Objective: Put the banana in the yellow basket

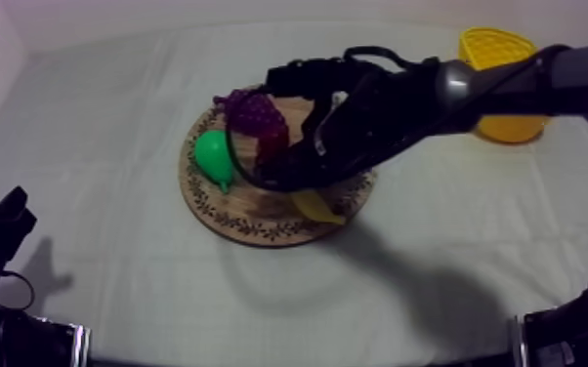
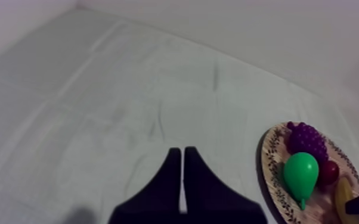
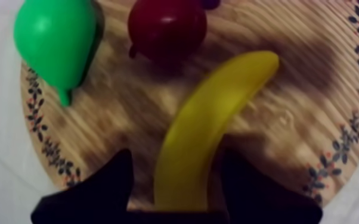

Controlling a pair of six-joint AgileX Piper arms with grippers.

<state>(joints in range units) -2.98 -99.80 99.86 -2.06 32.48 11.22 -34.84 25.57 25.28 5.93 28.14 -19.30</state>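
Observation:
The yellow banana (image 3: 209,122) lies on the round wooden board (image 3: 313,113), and its near end sits between the two black fingers of my right gripper (image 3: 179,156). The fingers straddle it, open, with a gap on one side. From above, my right gripper (image 1: 303,187) hangs low over the board (image 1: 249,220), and the arm covers most of the banana (image 1: 317,208). The yellow basket (image 1: 498,49) stands at the far right. My left gripper (image 1: 1,221) rests at the lower left; its fingers (image 2: 183,190) lie together as a narrow wedge, shut on nothing.
A green pear (image 1: 215,156), purple grapes (image 1: 254,110) and a small red fruit (image 3: 166,27) share the board beside the banana. My right arm crosses from the upper right over the board. Grey-white cloth surrounds the board on all sides.

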